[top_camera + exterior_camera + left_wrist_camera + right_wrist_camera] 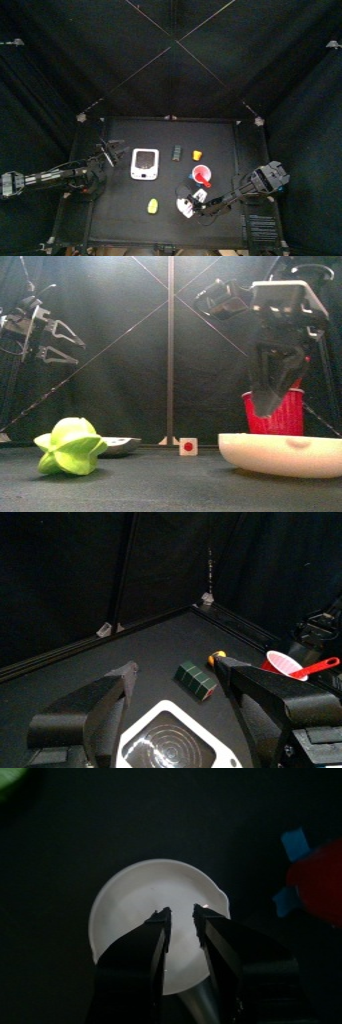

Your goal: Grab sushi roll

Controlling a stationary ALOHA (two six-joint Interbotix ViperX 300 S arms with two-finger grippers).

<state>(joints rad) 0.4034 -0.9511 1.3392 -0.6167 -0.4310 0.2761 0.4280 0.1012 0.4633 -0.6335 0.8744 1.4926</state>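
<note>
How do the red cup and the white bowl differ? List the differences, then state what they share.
The red cup is red; the white bowl is white. The cup stands tall and narrow; the bowl sits low and wide. The right end effector hangs directly above the bowl, while the cup lies off to one side of it. Both rest upright on the right half of the table.

The sushi roll [198, 679] is a longish block with a dark, near-black green wrap. It appears to lie on its side, its whitish end face with a red centre [187, 445] turned towards the front edge of the worktop [127, 135]. It rests untouched in the middle of the worktop [178, 153], just beside the small yellow-orange piece [198, 155].
</note>
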